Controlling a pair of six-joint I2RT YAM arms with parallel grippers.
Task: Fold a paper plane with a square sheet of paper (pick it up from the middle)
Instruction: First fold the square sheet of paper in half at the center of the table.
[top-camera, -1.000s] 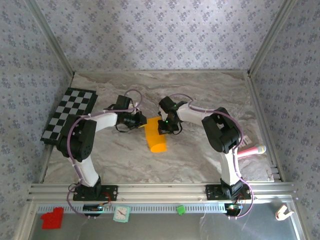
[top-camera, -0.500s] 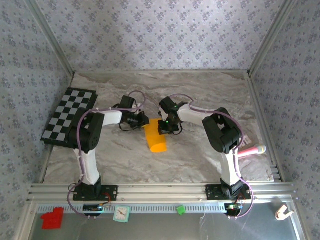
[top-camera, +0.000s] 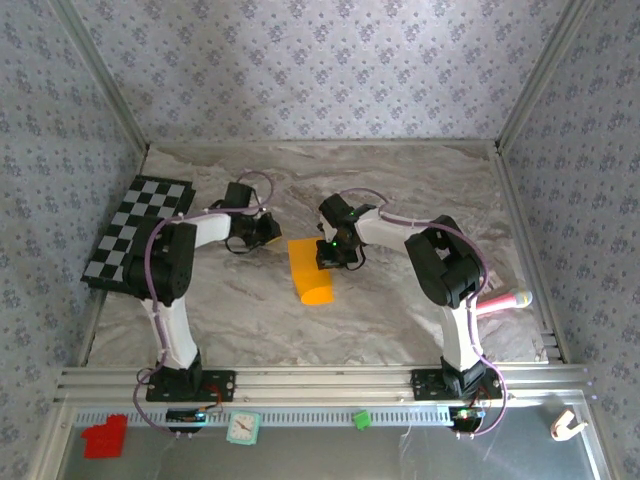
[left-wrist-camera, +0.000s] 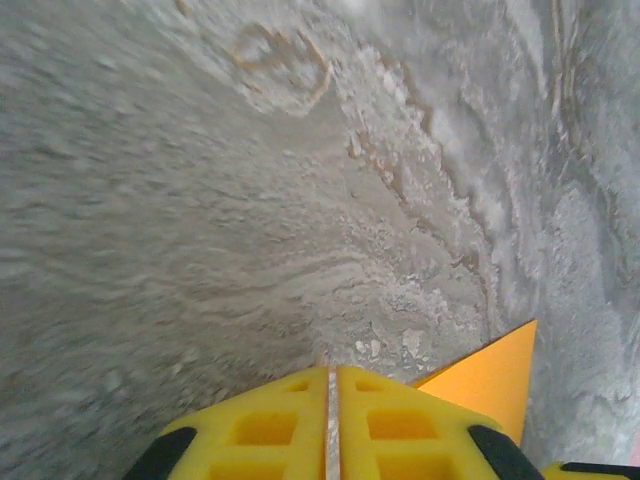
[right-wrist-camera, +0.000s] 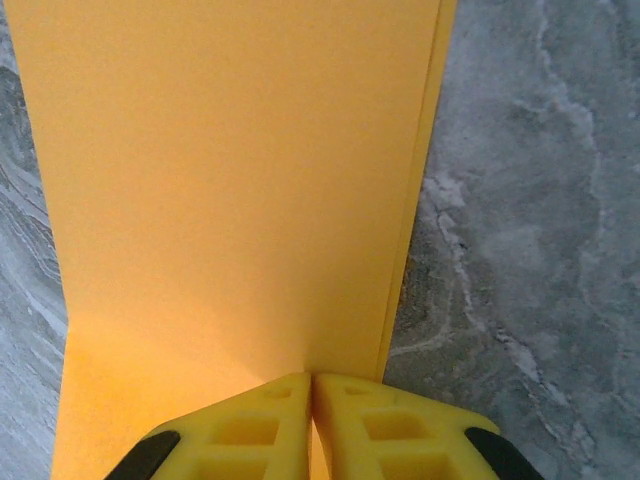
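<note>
**Folded thin orange paper sheet (top-camera: 310, 270) mid-table, both grippers closed**

Lying flat on grey marbled tabletop (top-camera: 400, 180), doubled over. Right gripper (top-camera: 330, 255) at right edge: fingers pressed together, tips on paper; can't tell whether pinching a layer. Left gripper (top-camera: 268, 232) just off far-left corner: fingers pressed together, holding nothing.

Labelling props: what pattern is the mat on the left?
The mat is black-and-white checkered; best in top external view.
</note>
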